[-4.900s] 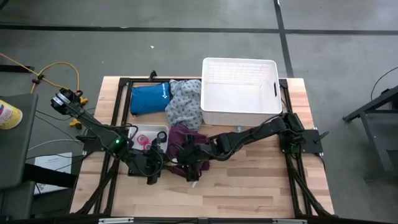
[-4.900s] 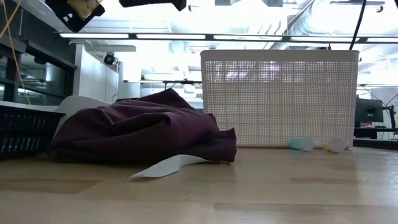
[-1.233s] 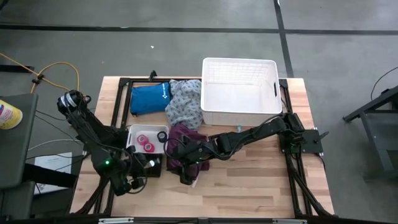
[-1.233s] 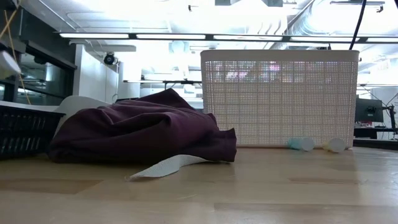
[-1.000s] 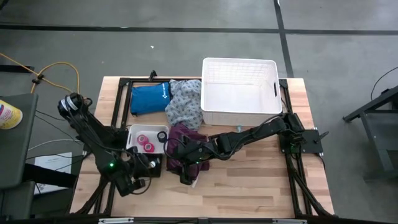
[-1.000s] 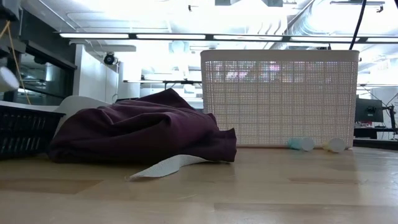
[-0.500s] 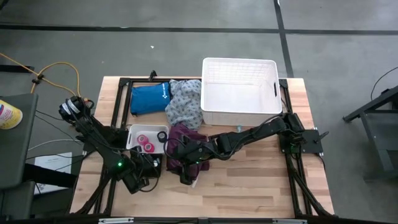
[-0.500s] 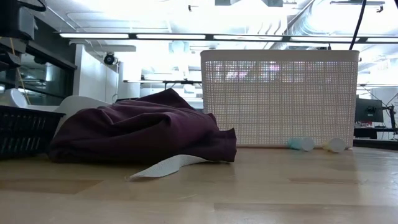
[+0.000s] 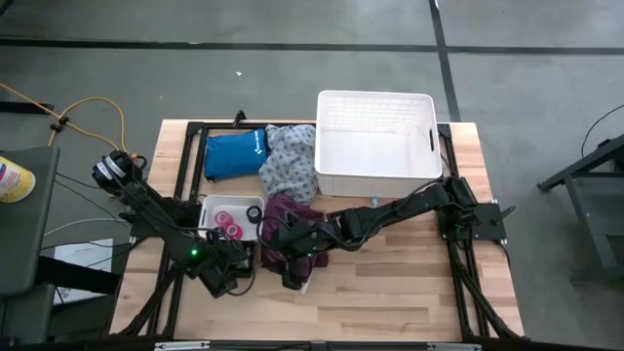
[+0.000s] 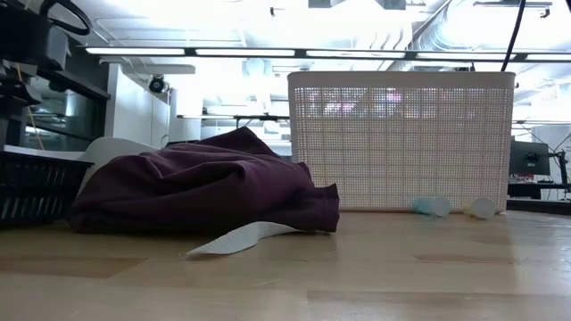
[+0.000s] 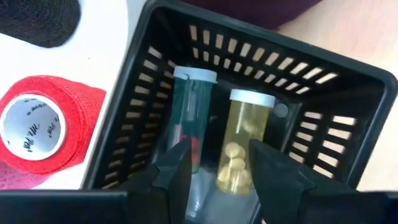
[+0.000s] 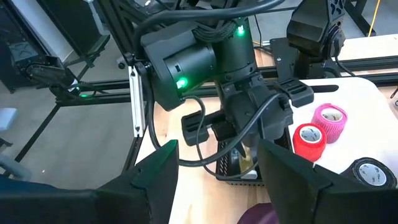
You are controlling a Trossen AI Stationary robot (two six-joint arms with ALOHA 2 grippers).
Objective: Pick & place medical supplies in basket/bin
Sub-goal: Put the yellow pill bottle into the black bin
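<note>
**A:** Over the small black mesh crate (image 11: 249,93), near the front left of the surface (image 9: 390,292) — that is where your left pincer (image 11: 217,168) sits. Its fingers stand apart, nothing between them. Inside the crate lie two vials side by side: a green one (image 11: 189,118) and a yellow one (image 11: 244,140) with tablets showing through, both white-capped.

**B:** And beside the crate?

**A:** The small white tray (image 9: 216,205), touching it. A red roll (image 11: 40,127) lies in it; from the right wrist view you also get a pink roll (image 12: 331,121) next to the red, and a dark roll at the tray's edge.

**B:** Your right arm?

**A:** It reaches across from the right. The right pincer (image 9: 292,261) is over the maroon garment (image 10: 201,187), which lies heaped just right of the crate. Its fingers (image 12: 158,180) are spread, and I see nothing in them.

**B:** The big basket?

**A:** The white lattice basket (image 9: 375,174) stands at the back right, upright. From the low view, two small vials (image 10: 433,207) lie on the surface against its front wall. The grey-patterned garment (image 9: 288,161) is bunched at its left side, with a blue pouch (image 9: 234,154) left of that.
</note>
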